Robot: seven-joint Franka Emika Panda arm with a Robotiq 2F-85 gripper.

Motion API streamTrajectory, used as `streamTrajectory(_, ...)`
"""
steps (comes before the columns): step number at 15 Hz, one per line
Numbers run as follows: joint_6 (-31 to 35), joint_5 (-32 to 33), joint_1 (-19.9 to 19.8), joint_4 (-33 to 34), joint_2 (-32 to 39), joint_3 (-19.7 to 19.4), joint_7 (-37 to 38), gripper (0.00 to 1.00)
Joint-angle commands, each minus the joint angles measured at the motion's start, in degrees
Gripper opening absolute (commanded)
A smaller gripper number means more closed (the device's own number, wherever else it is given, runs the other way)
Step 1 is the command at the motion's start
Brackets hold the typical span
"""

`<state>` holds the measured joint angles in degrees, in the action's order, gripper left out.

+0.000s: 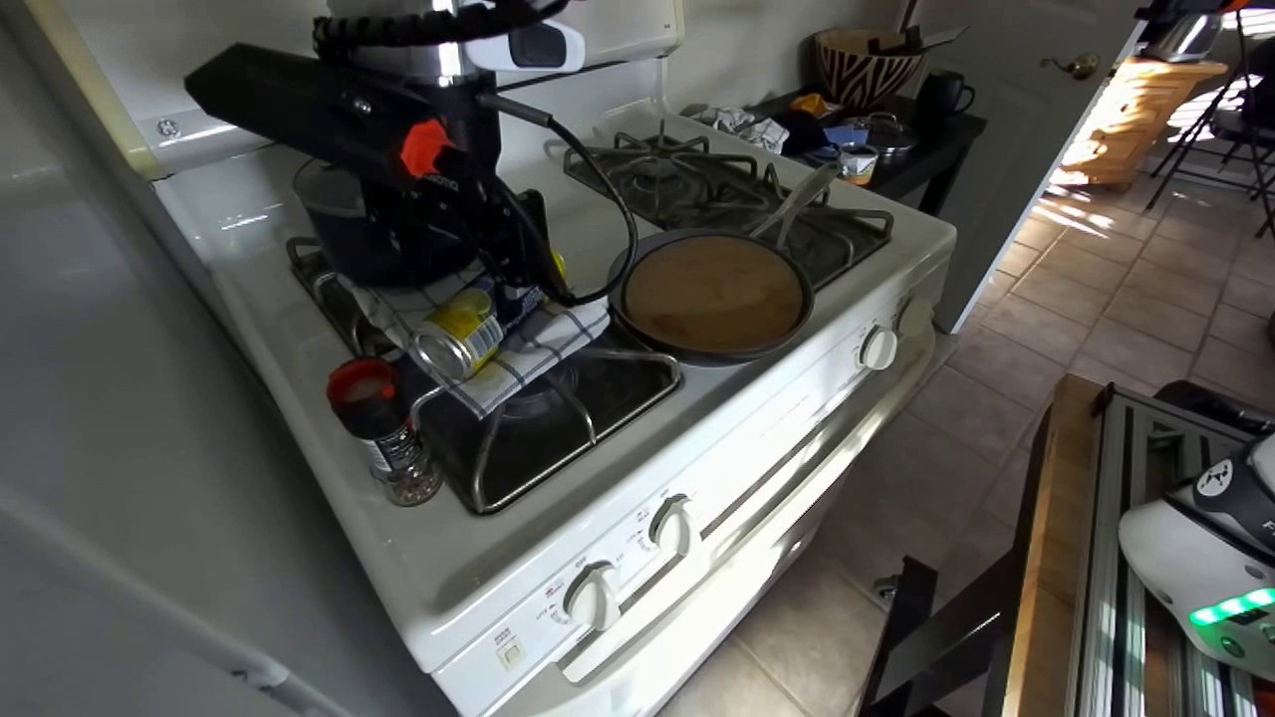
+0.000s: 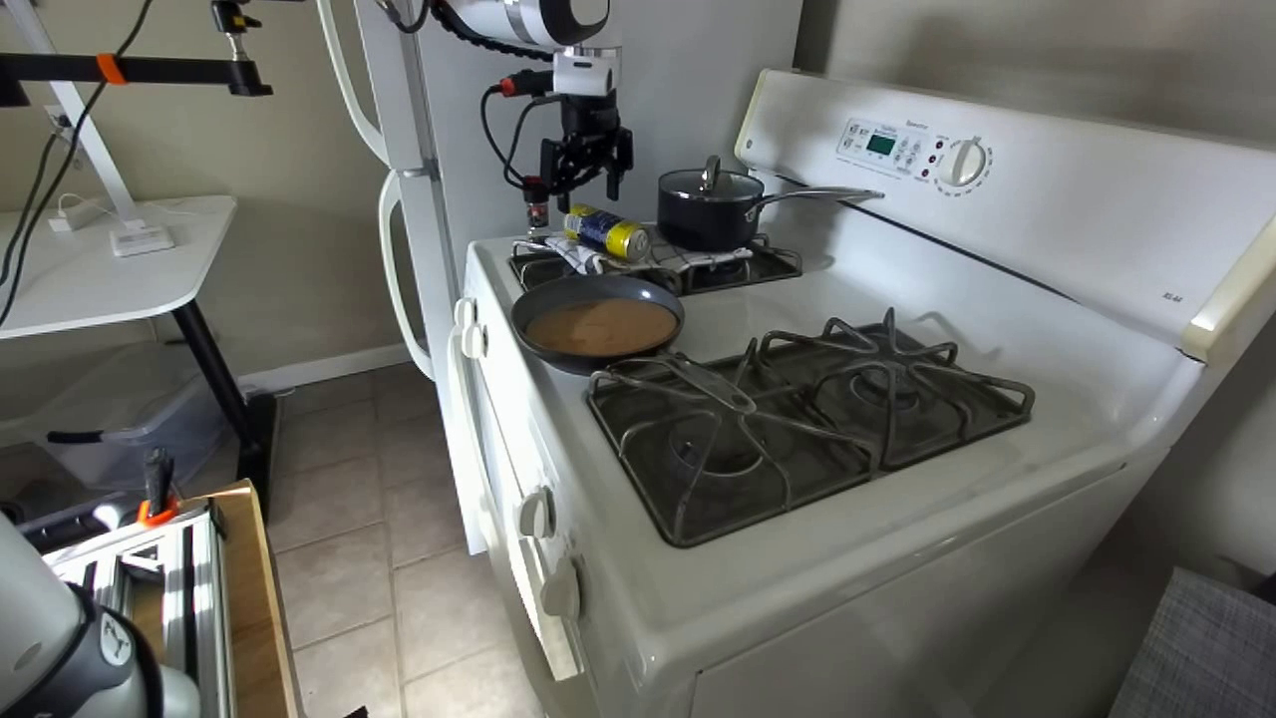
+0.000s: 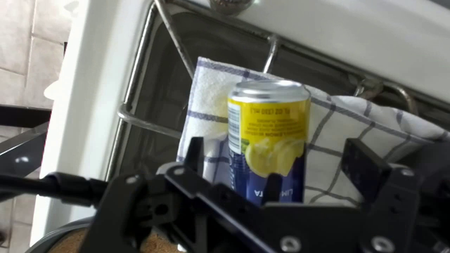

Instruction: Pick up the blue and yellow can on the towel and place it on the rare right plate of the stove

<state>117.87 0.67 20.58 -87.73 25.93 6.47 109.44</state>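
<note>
The blue and yellow can [image 1: 460, 334] lies on its side on the checked towel [image 1: 543, 358], over the front left burner of the white stove [image 1: 797, 354]. The can also shows in an exterior view [image 2: 608, 234] and in the wrist view [image 3: 269, 130]. My gripper [image 3: 281, 160] is open. In the wrist view the can shows between the spread fingers, with towel visible on both sides. In an exterior view the gripper [image 2: 589, 197] is just above the can; contact cannot be told. The rear right plate, a wire-grate burner, shows bare in both exterior views [image 1: 657, 171] [image 2: 887, 384].
A dark lidded pot [image 2: 703, 214] stands on the rear left burner, close beside the gripper. A pan with a brown inside [image 1: 712, 294] sits mid-stove, its handle [image 2: 713, 381] over the front right burner. A red-topped spice jar [image 1: 393, 438] stands at the left. A back panel [image 2: 1047, 209] rises behind.
</note>
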Motion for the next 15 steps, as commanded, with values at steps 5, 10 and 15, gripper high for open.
streamTrajectory(5,-12.58,2.08,0.50,6.79,4.55,-2.85,9.41,1.00)
streamTrajectory(10,-8.73,3.05,1.19,9.51,7.42,-2.95,10.06,1.00)
streamTrajectory(15,-6.43,4.84,2.87,11.58,9.80,-3.13,10.26,1.00)
